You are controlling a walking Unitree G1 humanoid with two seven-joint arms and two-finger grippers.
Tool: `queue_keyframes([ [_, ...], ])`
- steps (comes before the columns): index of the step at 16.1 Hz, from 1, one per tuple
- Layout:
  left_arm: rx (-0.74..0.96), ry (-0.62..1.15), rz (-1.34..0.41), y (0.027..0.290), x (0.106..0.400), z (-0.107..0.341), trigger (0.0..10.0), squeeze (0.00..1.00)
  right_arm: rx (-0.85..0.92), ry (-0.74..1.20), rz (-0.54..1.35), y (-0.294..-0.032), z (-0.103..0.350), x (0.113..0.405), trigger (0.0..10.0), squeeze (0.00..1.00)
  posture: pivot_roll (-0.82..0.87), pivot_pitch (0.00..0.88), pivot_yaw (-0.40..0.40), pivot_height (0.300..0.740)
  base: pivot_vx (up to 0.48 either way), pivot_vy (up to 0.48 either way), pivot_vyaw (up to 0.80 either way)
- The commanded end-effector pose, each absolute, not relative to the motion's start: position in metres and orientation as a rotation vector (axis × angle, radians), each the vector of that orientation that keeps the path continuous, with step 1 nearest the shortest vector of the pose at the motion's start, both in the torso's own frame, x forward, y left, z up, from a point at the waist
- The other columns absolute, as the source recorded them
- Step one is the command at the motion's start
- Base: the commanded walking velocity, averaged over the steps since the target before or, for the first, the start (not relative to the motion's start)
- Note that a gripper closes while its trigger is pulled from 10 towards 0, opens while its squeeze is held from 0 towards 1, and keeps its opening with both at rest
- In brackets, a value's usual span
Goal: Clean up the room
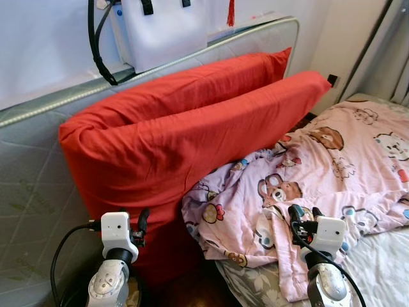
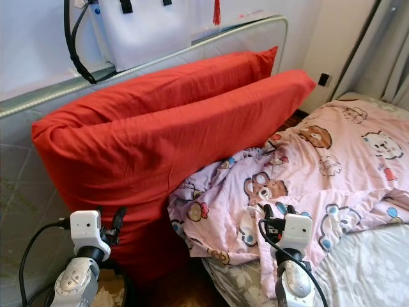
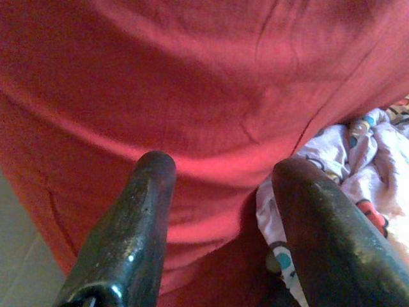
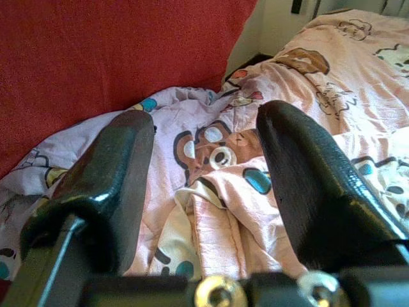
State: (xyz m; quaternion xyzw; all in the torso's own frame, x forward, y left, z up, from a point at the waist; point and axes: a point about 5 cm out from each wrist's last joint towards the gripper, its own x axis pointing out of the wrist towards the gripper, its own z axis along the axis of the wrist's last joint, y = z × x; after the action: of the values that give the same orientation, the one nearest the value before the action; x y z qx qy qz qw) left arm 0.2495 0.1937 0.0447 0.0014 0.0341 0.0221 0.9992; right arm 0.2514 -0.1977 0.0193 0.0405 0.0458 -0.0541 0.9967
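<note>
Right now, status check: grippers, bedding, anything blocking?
Left gripper open, empty, facing the red pillows. Right gripper open, empty, over the rumpled pink blanket. Pillows lean on a mattress stood on edge; blanket bunched against them.

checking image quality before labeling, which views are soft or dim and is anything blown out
Left eye view: sharp, daylit, white bag near blown out. Left wrist view: red pillow soft, open left claw fingers blurred, close. Right wrist view: pink blanket fairly clear, open right claw fingers dark, slightly blurred.

Head stereo looks down at the bed (image 1: 383, 268); both wrist cameras face bedding closely.
</note>
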Motion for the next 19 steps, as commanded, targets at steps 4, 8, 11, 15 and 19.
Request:
queue_keyframes([
  [4, 0.011, 0.059, 0.041, 0.1960, 0.2508, 0.0505, 10.0, 0.00, 0.078, 0.109, -0.110, -0.1958, 0.0206, 0.2521, 10.0, 0.00, -0.04, 0.000, 0.029, 0.695, 0.000, 0.000, 0.00],
  [8, 0.011, 0.058, 0.037, 0.1954, 0.2529, 0.0515, 10.0, 0.00, 0.082, 0.085, -0.120, -0.1962, 0.0218, 0.2517, 10.0, 0.00, -0.04, 0.000, 0.034, 0.680, 0.000, 0.000, 0.00],
  [11, 0.011, 0.054, 0.042, 0.1961, 0.2549, 0.0533, 10.0, 0.00, 0.075, 0.100, -0.123, -0.1968, 0.0220, 0.2531, 10.0, 0.00, -0.03, 0.000, 0.030, 0.680, 0.000, 0.000, 0.00],
  [15, 0.007, 0.054, 0.048, 0.1956, 0.2545, 0.0534, 10.0, 0.00, 0.070, 0.110, -0.117, -0.1947, 0.0215, 0.2545, 10.0, 0.00, -0.02, 0.000, 0.023, 0.680, 0.000, 0.000, 0.00],
  [19, 0.004, 0.056, 0.050, 0.1940, 0.2541, 0.0527, 10.0, 0.00, 0.061, 0.105, -0.101, -0.1914, 0.0221, 0.2561, 10.0, 0.00, -0.02, 0.000, 0.016, 0.670, 0.000, 0.000, 0.00],
])
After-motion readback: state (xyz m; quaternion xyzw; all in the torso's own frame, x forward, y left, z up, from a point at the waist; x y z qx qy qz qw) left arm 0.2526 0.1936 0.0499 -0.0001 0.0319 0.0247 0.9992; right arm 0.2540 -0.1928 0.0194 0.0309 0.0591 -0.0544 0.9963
